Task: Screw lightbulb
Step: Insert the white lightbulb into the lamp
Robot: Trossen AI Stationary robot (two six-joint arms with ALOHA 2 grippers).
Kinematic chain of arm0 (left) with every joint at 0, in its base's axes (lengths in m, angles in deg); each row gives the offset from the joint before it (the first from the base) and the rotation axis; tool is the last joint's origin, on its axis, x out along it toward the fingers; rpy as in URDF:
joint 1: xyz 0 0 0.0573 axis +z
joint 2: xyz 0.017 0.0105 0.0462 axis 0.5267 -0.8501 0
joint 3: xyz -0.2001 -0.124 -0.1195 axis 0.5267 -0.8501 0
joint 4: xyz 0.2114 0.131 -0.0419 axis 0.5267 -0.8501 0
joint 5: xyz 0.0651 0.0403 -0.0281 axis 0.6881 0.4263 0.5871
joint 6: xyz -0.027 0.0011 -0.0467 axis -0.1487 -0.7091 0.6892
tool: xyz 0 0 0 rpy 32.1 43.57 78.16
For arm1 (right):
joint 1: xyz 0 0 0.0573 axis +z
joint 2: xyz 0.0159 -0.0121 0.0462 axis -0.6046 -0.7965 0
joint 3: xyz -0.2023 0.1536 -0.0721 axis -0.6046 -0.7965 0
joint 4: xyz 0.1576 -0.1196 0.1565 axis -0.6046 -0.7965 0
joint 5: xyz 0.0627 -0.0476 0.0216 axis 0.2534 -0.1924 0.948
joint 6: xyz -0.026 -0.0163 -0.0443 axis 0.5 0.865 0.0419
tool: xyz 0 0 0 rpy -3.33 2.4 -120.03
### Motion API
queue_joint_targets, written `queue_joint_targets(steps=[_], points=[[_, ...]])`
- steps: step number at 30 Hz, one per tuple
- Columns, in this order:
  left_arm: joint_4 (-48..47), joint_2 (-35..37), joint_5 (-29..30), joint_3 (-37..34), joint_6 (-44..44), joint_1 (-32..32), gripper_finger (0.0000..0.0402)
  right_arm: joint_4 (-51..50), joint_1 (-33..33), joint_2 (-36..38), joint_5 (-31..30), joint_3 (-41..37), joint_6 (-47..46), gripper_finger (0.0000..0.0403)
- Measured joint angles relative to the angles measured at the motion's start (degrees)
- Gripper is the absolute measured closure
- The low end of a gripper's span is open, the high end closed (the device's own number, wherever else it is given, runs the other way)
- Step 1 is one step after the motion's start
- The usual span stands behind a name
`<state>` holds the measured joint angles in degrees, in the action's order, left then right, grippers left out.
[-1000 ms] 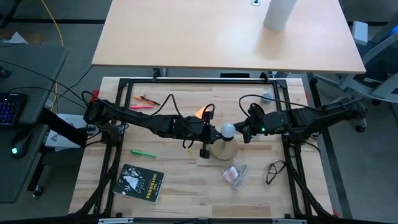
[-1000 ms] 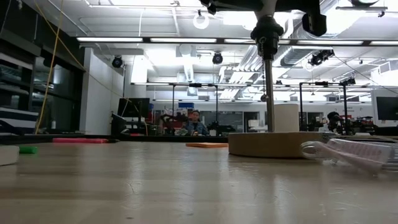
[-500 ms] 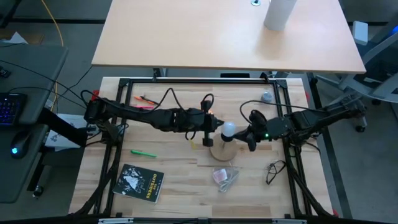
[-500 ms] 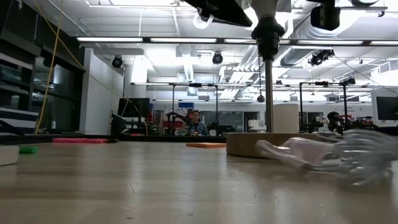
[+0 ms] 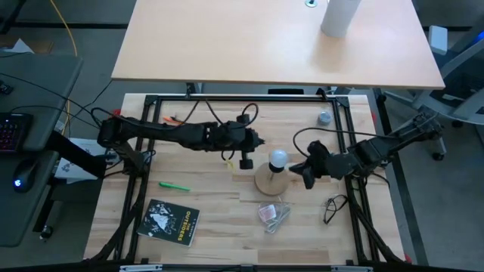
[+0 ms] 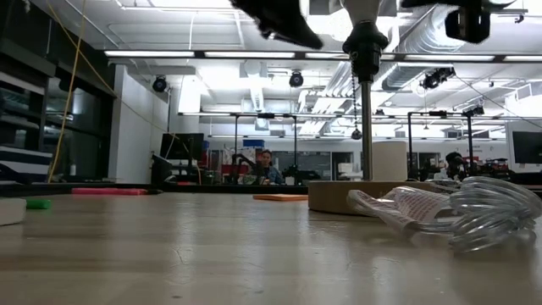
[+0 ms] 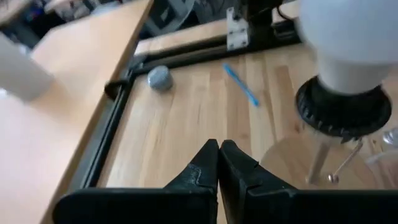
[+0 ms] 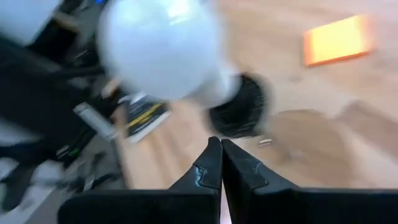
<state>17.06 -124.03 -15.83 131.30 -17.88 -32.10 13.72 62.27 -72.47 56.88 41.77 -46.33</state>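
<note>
Lightbulb (image 5: 279, 158) upright in its black socket (image 7: 339, 111), between two pressed-together, empty pincers: right pincer (image 5: 302, 172) just beside it, left pincer (image 5: 246, 161) slightly farther.

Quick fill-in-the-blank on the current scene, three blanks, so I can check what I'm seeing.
1. The lightbulb sits in the black socket above the round wooden ____.
2. Both the left gripper and the right gripper are ____.
3. The plastic packet lies on the table, ____ the grippers.

Missing words: disc; shut; apart from
</note>
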Motion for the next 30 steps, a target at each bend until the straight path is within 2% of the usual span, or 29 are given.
queue_joint_targets(steps=[4,9,14,20,30], points=[[-4.4,3.6,-4.1,-1.2,4.2,-0.6,0.0402,-2.1,-2.9,0.0,-4.4,0.0,0.0,0.0403],[1.7,6.4,-9.6,-5.2,7.9,-6.5,0.0402,0.5,-9.2,0.0,-1.9,0.0,5.6,0.0403],[12.6,3.3,-8.7,-6.5,5.6,-11.5,0.0402,3.5,-15.5,0.0,3.5,0.0,11.3,0.0403],[21.3,-0.6,-7.6,-6.5,5.9,-9.9,0.0402,7.9,-20.6,-0.4,9.6,0.0,15.0,0.0403],[22.0,-1.2,-8.3,-6.5,4.5,-9.4,0.0402,11.6,-21.3,-2.4,12.4,0.0,14.8,0.0403]])
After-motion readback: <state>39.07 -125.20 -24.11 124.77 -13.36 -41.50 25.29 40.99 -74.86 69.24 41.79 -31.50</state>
